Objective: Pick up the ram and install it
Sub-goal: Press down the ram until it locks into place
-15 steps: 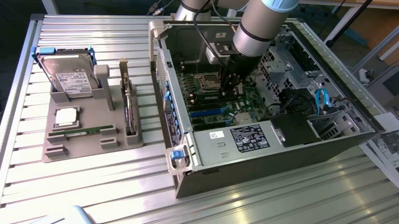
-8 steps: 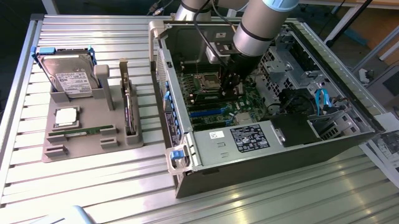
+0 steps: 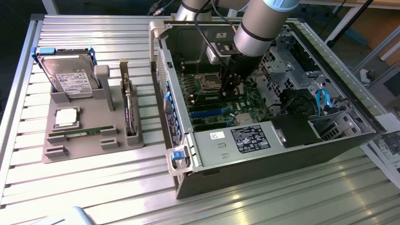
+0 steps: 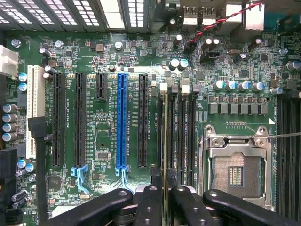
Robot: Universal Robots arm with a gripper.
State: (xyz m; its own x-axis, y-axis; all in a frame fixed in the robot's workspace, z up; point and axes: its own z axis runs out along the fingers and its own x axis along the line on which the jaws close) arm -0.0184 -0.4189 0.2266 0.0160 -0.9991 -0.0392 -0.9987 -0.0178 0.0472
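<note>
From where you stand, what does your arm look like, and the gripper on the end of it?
The arm is made of rounded silver-grey tubes with a dark band, a light blue cap at a joint and black cables running alongside. The gripper is black, with slim angular linkages and small round silver screws.

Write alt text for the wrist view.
The hand grips a thin RAM stick edge-on, lined up with the memory slots of a green motherboard. An empty processor socket lies beside them, and a blue expansion slot stands among black ones.
</note>
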